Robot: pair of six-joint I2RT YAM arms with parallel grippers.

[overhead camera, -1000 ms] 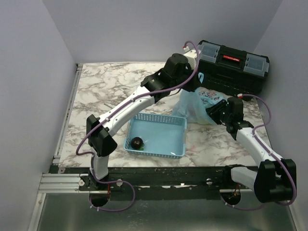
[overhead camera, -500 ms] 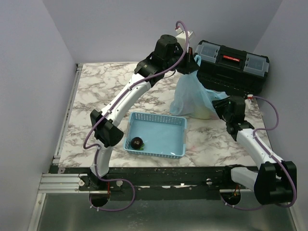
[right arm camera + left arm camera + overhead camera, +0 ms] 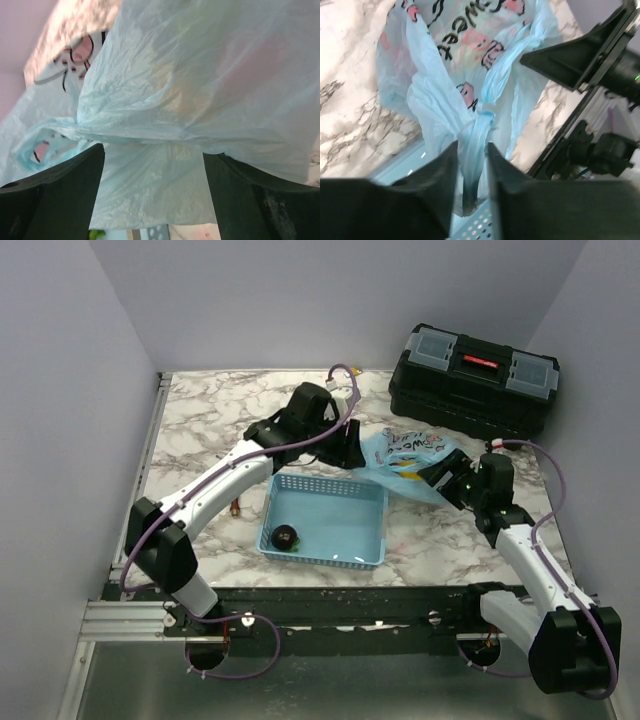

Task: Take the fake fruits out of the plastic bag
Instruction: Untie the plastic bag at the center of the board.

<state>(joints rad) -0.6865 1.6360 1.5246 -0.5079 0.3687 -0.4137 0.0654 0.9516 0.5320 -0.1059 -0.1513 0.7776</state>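
- The plastic bag (image 3: 405,448) lies slumped on the marble tabletop (image 3: 220,430), between the black toolbox (image 3: 475,375) at the far right and the light-blue basket (image 3: 335,483) nearer the arms.
- Its near edge is just beside the basket's far right corner, and its printed side faces up.
- The left gripper (image 3: 347,447) is at the bag's left edge, above the basket's far rim.
- In the left wrist view, a twisted handle of the bag (image 3: 445,75) runs down into the narrow gap of the left gripper (image 3: 471,147).
- The jaws there stand only slightly apart and the handle fills the space between them. I cannot tell whether they pinch it or merely flank it.
- The basket's latticed wall shows just below those fingers (image 3: 435,195).
- The right gripper (image 3: 441,477) is at the bag's right edge, pointing toward the left one.
- In the right wrist view, the right gripper (image 3: 152,155) has its jaws spread wide, with crinkled bag film (image 3: 200,90) bulging ahead of them and hanging between them.
- Pale yellow and pink tints show through that film, but no shape can be made out.
- A dark round plum (image 3: 286,536) sits in the basket's near left corner.
- A small reddish item (image 3: 236,506) lies on the tabletop left of the basket, too small to name.
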